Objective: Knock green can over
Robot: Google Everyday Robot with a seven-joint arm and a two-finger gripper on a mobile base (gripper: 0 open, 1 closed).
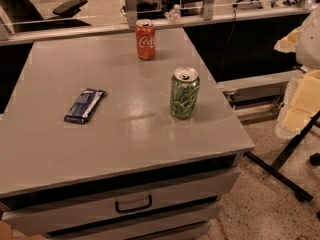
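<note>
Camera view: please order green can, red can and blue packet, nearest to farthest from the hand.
The hand is at the view's right edge, beside the table.
1. green can, table's right side.
2. red can, far back.
3. blue packet, left.
</note>
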